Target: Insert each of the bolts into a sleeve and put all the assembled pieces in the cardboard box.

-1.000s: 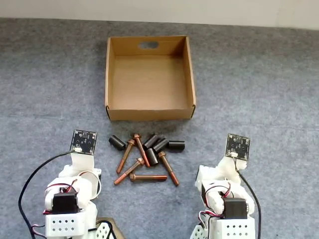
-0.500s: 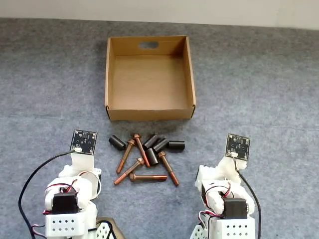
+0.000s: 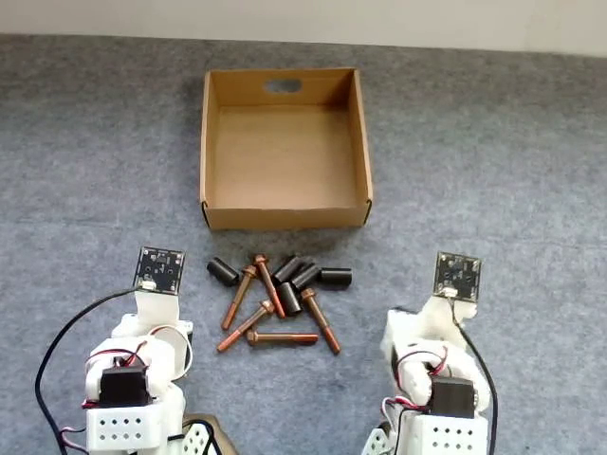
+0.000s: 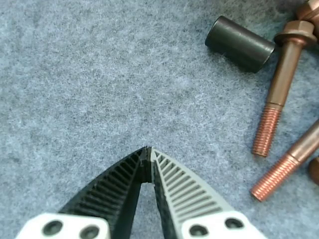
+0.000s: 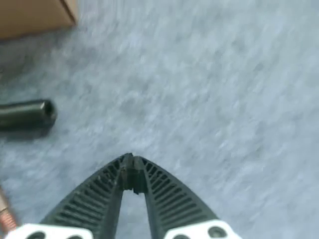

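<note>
Left gripper (image 4: 148,153) and right gripper (image 5: 131,162) rest closed, empty. Bolts (image 3: 283,336) and sleeves (image 3: 336,278) look rigid, smooth metal, likely to roll; mid-shank and mid-barrel grips seem safest.

The right arm (image 3: 432,365) has swung a little outward over the last half second. In the high view its wrist camera board (image 3: 458,275) now sits slightly farther to the arm's own right and a touch nearer the far side of the table than before. The white links and motor housing below it have shifted the same way, so the arm stands a bit farther from the pile of bolts (image 3: 275,318)
</note>
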You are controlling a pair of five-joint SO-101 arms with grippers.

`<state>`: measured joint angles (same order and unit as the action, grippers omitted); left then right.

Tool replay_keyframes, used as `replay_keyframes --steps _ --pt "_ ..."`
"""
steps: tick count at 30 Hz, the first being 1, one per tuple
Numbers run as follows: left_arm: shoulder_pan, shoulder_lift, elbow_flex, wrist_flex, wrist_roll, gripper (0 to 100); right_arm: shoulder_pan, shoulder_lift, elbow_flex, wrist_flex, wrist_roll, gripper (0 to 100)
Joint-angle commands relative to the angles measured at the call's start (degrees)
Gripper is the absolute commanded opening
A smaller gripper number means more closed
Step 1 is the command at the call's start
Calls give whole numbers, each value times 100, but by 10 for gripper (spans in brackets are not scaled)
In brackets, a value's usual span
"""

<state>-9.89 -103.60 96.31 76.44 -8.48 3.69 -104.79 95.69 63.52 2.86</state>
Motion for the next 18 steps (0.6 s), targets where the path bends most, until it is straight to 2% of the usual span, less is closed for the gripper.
replay_keyframes --steps 1,4,7,14,18 --pt "-31 -57 92 35 -35 10 277 -31 541 -1086 1609 6" --pt "-31 -57 92 35 -35 10 259 -31 532 -1613 1697 6" --pt "-31 -57 92 35 -35 10 -4 -4 154 -1587 1697 6" --pt "-31 -57 92 35 -35 10 -629 198 -2782 -330 1697 6" --pt "-31 -57 92 35 -35 10 -1174 1596 -4286 312 1248 18"
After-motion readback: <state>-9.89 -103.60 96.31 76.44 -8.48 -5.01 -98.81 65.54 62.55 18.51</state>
